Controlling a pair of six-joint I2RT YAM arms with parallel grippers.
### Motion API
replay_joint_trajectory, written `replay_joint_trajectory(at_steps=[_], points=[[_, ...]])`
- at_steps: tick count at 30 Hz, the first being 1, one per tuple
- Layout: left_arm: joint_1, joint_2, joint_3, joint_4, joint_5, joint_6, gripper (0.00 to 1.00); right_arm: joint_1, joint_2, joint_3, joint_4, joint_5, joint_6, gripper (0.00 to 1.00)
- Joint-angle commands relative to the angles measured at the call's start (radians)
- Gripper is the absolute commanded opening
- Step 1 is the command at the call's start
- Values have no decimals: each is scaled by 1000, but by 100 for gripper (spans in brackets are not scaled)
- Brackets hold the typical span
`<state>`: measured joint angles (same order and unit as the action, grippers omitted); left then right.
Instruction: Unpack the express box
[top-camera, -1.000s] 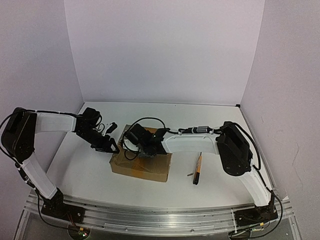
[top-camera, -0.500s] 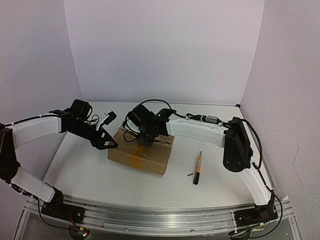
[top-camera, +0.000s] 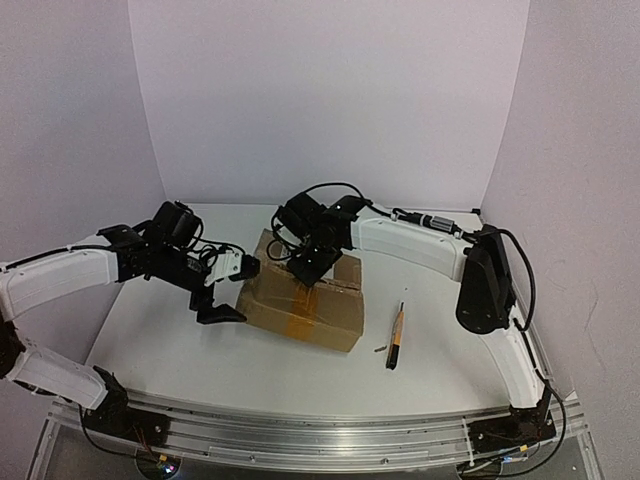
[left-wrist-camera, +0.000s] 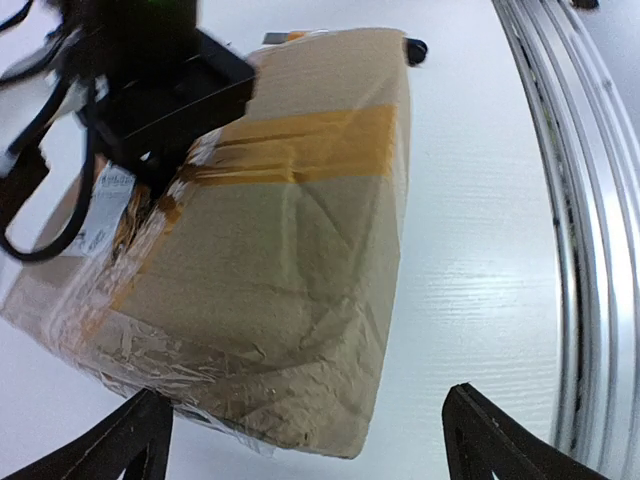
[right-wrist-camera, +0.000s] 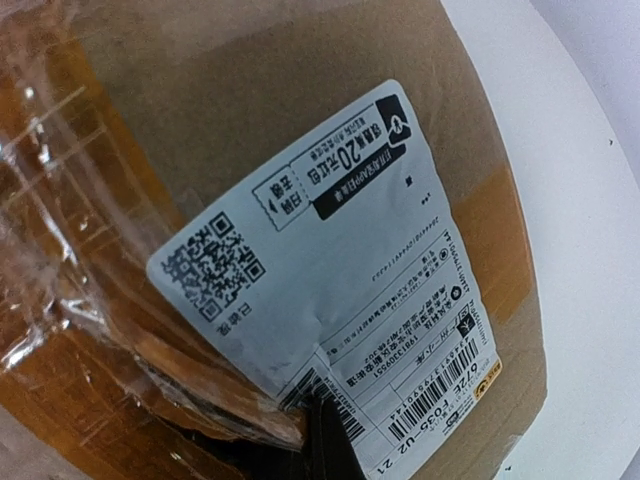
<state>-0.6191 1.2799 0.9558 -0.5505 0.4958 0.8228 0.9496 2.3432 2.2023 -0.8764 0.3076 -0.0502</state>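
The express box (top-camera: 310, 312), brown cardboard with tan tape and a white barcode label (right-wrist-camera: 330, 270), lies mid-table, its far side tipped up a little. My left gripper (top-camera: 231, 291) stands open at the box's left corner, one finger on each side of that corner, with a gap to the cardboard (left-wrist-camera: 280, 250). My right gripper (top-camera: 305, 268) is shut on top of the box. Its dark tip (right-wrist-camera: 335, 445) is pushed into the torn flap seam beside the label. I cannot tell whether it pinches anything.
A yellow-black utility knife (top-camera: 396, 338) lies on the table right of the box, with a small dark bit (top-camera: 379, 349) beside it. The knife's black end shows past the box's far corner. The metal rail (top-camera: 300, 425) runs along the near edge.
The left gripper has opened wide and swung right to straddle the box corner. The right gripper shut and moved back, and the box shifted right and turned with it.
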Motion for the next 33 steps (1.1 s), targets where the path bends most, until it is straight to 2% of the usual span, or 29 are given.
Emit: replay_joint_trajectory(at_steps=[1, 7, 10, 14, 18, 21, 23, 25, 28, 33], points=[[-137, -139, -104, 109, -37, 253, 99, 14, -64, -1, 69, -52, 159, 0], [-174, -254, -272, 311, -155, 474, 100, 14, -83, -24, 68, -67, 189, 0], [-175, -308, -291, 328, -139, 495, 100, 15, -77, -18, 68, -66, 200, 0], [-174, -371, -287, 247, -99, 462, 100, 14, -57, 5, 68, -74, 218, 0], [-171, -359, -184, 185, -137, 232, 99, 18, -60, 3, 65, -88, 258, 0], [-168, -323, -135, 21, -77, 275, 99, 20, -66, -13, 65, -116, 292, 0], [-168, -329, -213, 38, -97, 377, 100, 20, -60, -12, 66, -139, 304, 0], [-168, -340, -317, 152, -181, 501, 100, 21, -65, -13, 63, -165, 322, 0], [-168, -343, -465, 422, -311, 668, 100, 21, -87, -28, 57, -207, 355, 0], [-169, -359, -573, 750, -282, 777, 100, 20, -103, -53, 57, -279, 405, 0]])
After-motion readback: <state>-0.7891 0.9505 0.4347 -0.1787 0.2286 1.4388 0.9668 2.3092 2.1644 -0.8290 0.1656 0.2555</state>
